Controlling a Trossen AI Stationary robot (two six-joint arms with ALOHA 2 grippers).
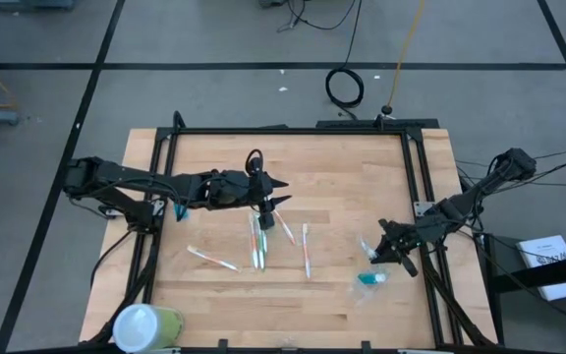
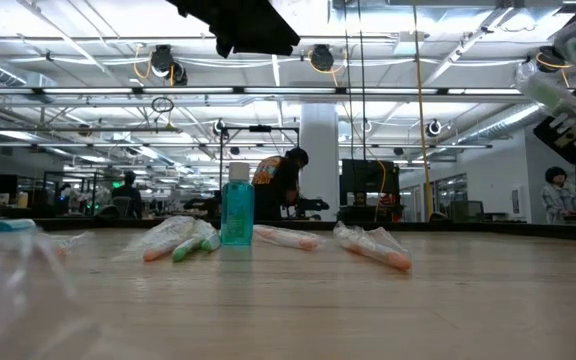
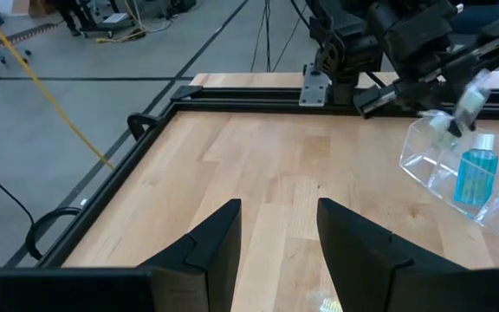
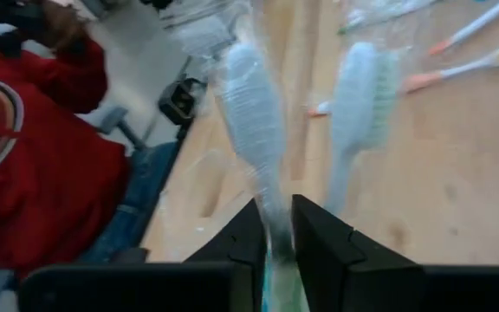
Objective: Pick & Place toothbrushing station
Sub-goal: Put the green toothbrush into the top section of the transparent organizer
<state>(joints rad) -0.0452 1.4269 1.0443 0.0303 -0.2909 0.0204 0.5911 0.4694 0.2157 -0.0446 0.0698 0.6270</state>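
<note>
Toothbrushes (image 1: pixel 258 246): 5 on table; 1 more pinched in right gripper (image 4: pixel 275 243); left gripper (image 3: pixel 277 234) part-open, empty.

Teal tube (image 2: pixel 236 212) upright on table (image 2: pixel 298 300), wrapped toothbrushes (image 2: pixel 373 246) flat beside.

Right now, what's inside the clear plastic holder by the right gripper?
The clear plastic holder contains one small teal bottle, standing upright. The right gripper hovers over it, gripping a wrapped toothbrush; the holder's far side is hidden.
</note>
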